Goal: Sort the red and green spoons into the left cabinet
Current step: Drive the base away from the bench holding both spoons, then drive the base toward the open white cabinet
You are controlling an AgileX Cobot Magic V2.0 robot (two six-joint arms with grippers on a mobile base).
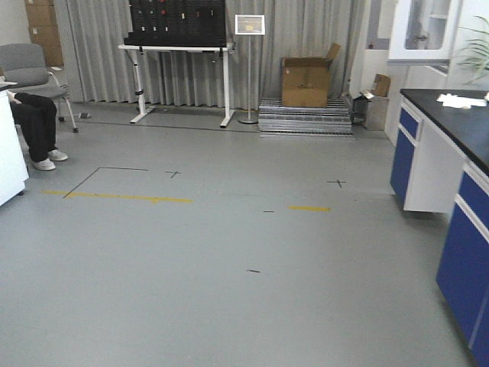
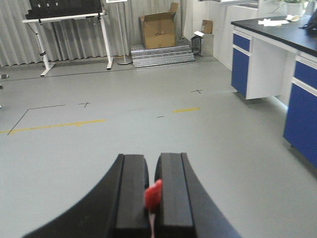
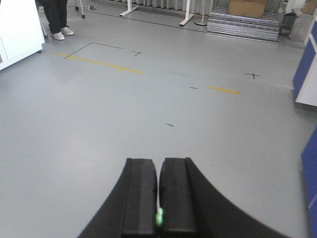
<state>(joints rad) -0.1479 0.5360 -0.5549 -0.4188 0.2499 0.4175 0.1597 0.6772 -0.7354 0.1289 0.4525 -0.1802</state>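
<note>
Grey floor (image 1: pixel 229 306): yellow tape strips (image 1: pixel 114 196), black cross marks (image 1: pixel 336 183), sign stand (image 1: pixel 248 119), stacked panels (image 1: pixel 306 118).

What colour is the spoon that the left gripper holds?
Red. The red spoon shows best in the left wrist view.

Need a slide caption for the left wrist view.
Left gripper shut on the red spoon, bowl showing between black fingers, grey floor and blue cupboards ahead.

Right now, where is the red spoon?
In the left wrist view, the red spoon sits pinched in the left gripper, its bowl poking up from the narrow gap, above bare grey floor.
</note>
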